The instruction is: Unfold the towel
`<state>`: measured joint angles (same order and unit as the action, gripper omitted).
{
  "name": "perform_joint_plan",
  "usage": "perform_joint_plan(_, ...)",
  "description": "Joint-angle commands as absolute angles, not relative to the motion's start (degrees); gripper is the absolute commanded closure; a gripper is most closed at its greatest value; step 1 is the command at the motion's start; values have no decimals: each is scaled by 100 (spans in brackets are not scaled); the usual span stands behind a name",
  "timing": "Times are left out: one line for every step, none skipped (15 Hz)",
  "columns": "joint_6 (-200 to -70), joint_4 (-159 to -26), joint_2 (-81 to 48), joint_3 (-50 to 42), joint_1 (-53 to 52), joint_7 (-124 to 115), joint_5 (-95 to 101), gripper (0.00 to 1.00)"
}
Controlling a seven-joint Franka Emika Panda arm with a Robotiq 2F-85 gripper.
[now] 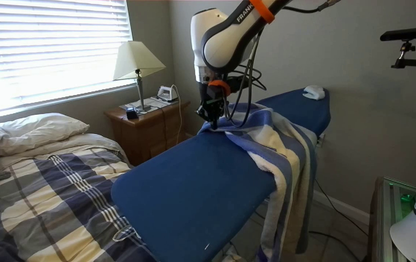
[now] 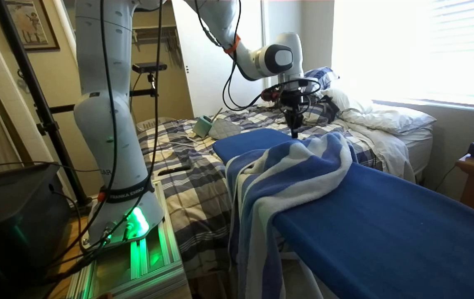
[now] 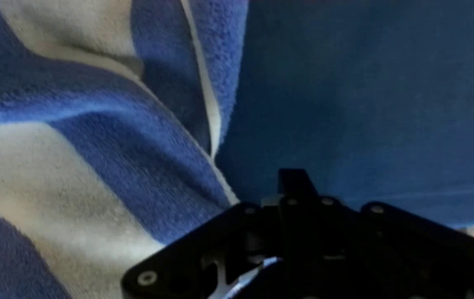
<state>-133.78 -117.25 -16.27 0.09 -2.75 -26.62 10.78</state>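
The blue and cream striped towel (image 1: 266, 136) lies rumpled across the blue board, and a long part hangs over the side. Its folds (image 2: 295, 174) bunch up on the board's top. In the wrist view the towel (image 3: 33, 166) fills the left, with its pale edge running down to my gripper (image 3: 291, 173). The dark fingers there are drawn together. Both exterior views place the gripper (image 1: 214, 125) low and pointing down at the towel's border, close to the cloth. Whether a bit of the edge is pinched between the fingertips is too dark to tell.
The blue board (image 1: 193, 185) stands beside a bed with a plaid cover (image 1: 44, 203). A wooden nightstand (image 1: 146, 134) bears a lamp (image 1: 138, 60) and an iron (image 1: 167, 94). A small white cloth (image 1: 314, 92) sits on the board's far end. Cables hang from the arm.
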Motion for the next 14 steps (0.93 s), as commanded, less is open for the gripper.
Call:
perform_joint_plan(-13619, -11635, -1460, -11, -513, -2647, 1024, 100)
perform_joint_plan(-13453, -11573, -1486, -13, -549, -2660, 997, 100)
perform_joint_plan(-13250, -11545, -1484, -9, -573, -2656, 953, 100)
perform_joint_plan(-13077, -11561, -1480, -13, -584, -2642, 933, 100)
perform_joint_plan(-12890, -11573, -1476, -13, -585, -2617, 914, 100)
perform_joint_plan(-12727, -11588, -1478, 3, -558, -2529, 846, 89)
perform_joint_plan(-12670, -11613, -1483, -14, -559, -2558, 897, 72)
perform_joint_plan(-12602, -11620, -1500, -28, -561, -2583, 946, 67)
perform_joint_plan(-12570, -11630, -1530, -51, -558, -2625, 978, 60)
perform_joint_plan(-12597, -11663, -1562, -73, -552, -2643, 1012, 53)
perform_joint_plan(-12624, -11693, -1592, -83, -537, -2609, 1002, 46)
perform_joint_plan(-12624, -11712, -1629, -100, -531, -2610, 1000, 38)
perform_joint_plan(-12640, -11731, -1669, -113, -522, -2585, 980, 32)
perform_joint_plan(-12645, -11735, -1708, -129, -520, -2583, 968, 26)
